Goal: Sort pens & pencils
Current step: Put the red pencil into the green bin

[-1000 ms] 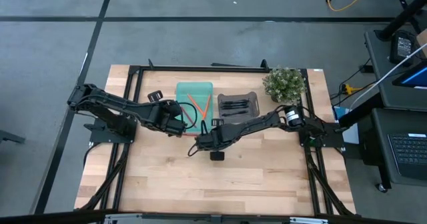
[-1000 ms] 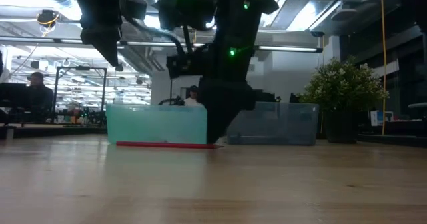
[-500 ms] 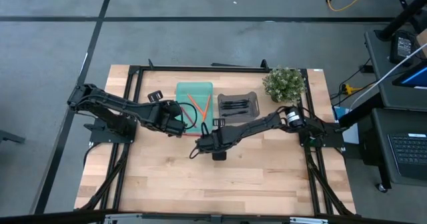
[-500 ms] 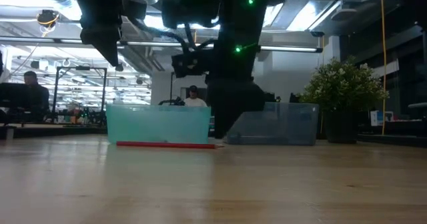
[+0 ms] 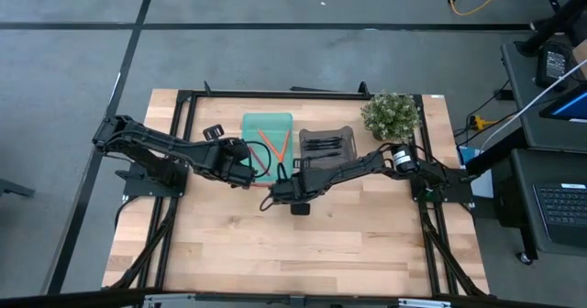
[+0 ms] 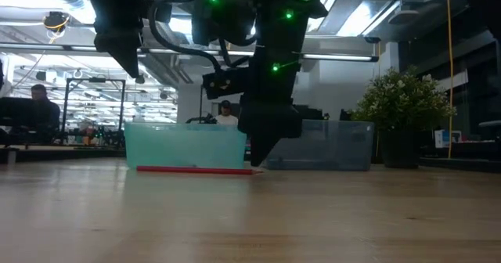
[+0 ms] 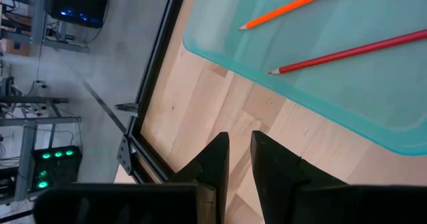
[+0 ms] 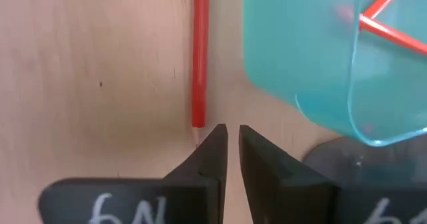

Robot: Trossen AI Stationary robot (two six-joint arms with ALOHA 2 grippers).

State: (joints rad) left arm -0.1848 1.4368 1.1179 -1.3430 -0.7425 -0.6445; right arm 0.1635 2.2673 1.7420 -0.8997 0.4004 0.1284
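A red pencil (image 8: 200, 57) lies flat on the table just in front of the teal tray (image 5: 266, 125), as the low view shows (image 6: 196, 170). My right gripper (image 8: 233, 134) points steeply down beside the pencil's sharpened tip. Its fingers are closed to a thin slit with nothing between them and stand clear of the pencil. Inside the teal tray lie two orange pencils (image 7: 293, 4) and a red pencil (image 7: 353, 51). Black pens (image 5: 323, 145) lie in the grey tray (image 5: 348, 134). My left gripper (image 7: 240, 144) waits above the table to the left of the teal tray, slightly open and empty.
A potted plant (image 5: 390, 114) stands at the back right, beside the grey tray. A black metal frame (image 5: 275, 93) runs along the table's far edge and sides. Bare wood (image 5: 293, 253) fills the near half of the table.
My right gripper has tipped a little over the red pencil's tip, swaying slightly toward the table's right and back. The pencil has stayed where it lay.
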